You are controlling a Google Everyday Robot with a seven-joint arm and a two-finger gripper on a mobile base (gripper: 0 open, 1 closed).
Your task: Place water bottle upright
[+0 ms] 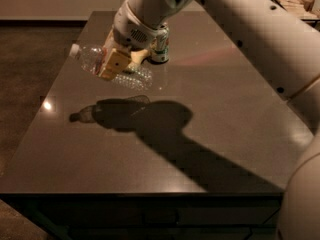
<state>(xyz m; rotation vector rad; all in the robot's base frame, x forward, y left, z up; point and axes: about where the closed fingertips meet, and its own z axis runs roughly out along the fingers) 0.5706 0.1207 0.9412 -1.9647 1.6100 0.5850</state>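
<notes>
The water bottle (90,59) is a clear ribbed plastic bottle with a white cap at its left end. It hangs in the air above the left part of the dark table (225,134), lying nearly level and tilted a little, cap up and left. My gripper (116,64) is shut on the bottle's middle, where its tan fingers (114,63) cover the label. The bottle's shadow lies on the table below it.
A green-and-white soda can (161,46) stands upright on the table just behind my gripper, partly hidden by the wrist. My white arm crosses the upper right. A basket-like object (295,3) sits at the far right beyond the table.
</notes>
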